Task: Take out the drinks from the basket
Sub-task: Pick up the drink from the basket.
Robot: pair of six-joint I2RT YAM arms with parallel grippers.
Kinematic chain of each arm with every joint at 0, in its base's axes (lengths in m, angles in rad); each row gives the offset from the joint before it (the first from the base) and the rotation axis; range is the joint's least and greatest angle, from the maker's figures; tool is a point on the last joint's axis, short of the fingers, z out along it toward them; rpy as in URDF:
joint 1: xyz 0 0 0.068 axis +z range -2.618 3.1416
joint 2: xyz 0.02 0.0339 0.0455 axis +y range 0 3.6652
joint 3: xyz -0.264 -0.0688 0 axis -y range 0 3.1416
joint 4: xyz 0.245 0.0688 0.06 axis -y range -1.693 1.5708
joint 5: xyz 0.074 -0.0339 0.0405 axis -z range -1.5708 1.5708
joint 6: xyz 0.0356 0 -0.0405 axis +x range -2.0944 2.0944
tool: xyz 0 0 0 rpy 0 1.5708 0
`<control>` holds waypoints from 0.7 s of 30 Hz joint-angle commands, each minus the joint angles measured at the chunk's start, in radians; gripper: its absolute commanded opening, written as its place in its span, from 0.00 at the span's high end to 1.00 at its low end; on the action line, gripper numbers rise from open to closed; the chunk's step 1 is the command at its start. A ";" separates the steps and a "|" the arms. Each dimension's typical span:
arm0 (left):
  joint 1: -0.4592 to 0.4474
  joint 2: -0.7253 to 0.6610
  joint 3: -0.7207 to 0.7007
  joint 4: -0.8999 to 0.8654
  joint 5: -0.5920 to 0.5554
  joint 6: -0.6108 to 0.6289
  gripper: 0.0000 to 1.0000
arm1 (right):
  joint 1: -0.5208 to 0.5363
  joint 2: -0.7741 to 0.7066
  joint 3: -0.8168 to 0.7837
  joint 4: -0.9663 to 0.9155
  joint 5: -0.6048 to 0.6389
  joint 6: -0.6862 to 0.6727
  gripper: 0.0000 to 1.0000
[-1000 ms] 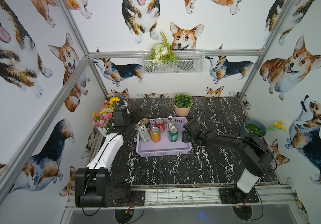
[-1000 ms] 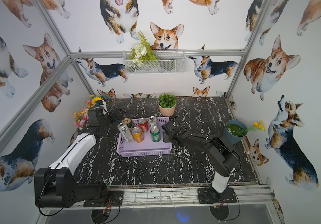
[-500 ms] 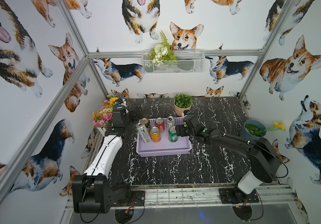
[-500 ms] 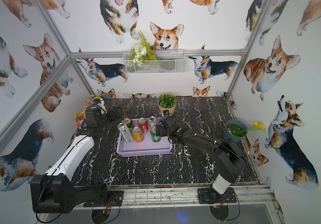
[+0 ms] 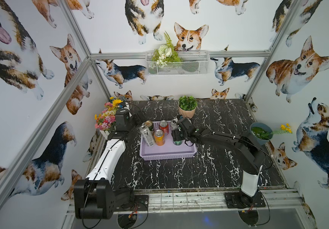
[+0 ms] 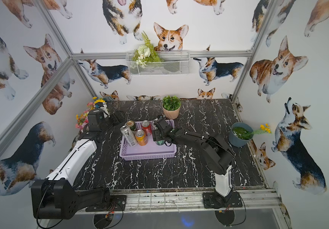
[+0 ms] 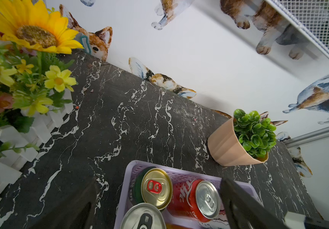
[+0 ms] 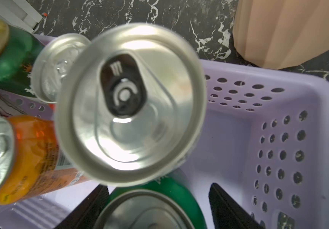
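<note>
Worktop (image 5: 179, 174), one: black marble, bare from the near wall of the basket (image 5: 167, 156) to the front edge, so I have free room there.
Basket, one: lavender, perforated walls. Its near half is bare, and I see a clear strip of floor between the right fingers (image 8: 223, 214) and the side wall.
Peach plant pot (image 5: 187, 112), one: just past the far rim, beyond the right fingers.

Right fingers: spread to either side of the green can (image 8: 175, 190), close to its wall. I cannot tell whether they press it.
Left fingers (image 7: 237, 202): spread wide, holding nothing, at the basket's far corner.

Drinks, six, all in the basket:
- Green can, one, between the right fingers.
- Slim silver can (image 8: 132, 103), one, just beyond the right fingers.
- Tilted silver can (image 5: 147, 136), orange can (image 5: 159, 137), red can (image 5: 164, 127) and green-and-gold can (image 7: 155, 188), one each, bunched by the left fingers.
</note>
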State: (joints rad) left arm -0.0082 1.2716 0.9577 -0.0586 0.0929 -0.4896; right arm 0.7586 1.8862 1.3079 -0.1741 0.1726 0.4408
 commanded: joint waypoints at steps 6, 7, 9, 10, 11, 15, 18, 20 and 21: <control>-0.001 0.003 0.002 0.008 -0.001 0.011 0.00 | 0.000 0.009 -0.048 0.073 0.010 -0.014 0.33; -0.001 0.003 0.004 0.007 -0.001 0.012 0.00 | 0.000 0.006 -0.050 0.080 0.008 -0.018 0.36; -0.001 0.003 0.006 0.004 -0.001 0.013 0.00 | 0.001 0.000 -0.056 0.084 0.005 -0.020 0.43; 0.000 0.003 0.006 0.002 -0.001 0.013 0.00 | 0.001 -0.007 -0.062 0.086 0.002 -0.022 0.47; -0.001 0.002 0.006 0.003 -0.002 0.014 0.00 | 0.000 -0.017 -0.069 0.089 -0.001 -0.022 0.51; -0.001 0.002 0.012 0.001 -0.001 0.014 0.00 | 0.001 -0.093 -0.117 0.120 -0.039 -0.013 0.62; -0.001 0.005 0.018 -0.001 0.001 0.014 0.00 | 0.000 -0.169 -0.139 0.127 -0.060 -0.011 0.69; -0.001 0.007 0.021 -0.001 0.002 0.013 0.00 | -0.004 -0.211 -0.139 0.119 -0.074 -0.006 0.72; -0.001 0.008 0.021 -0.001 0.004 0.012 0.00 | -0.008 -0.238 -0.135 0.112 -0.085 -0.001 0.73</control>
State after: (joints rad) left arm -0.0082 1.2762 0.9691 -0.0658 0.0929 -0.4828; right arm 0.7551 1.6951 1.1664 -0.1162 0.1184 0.4351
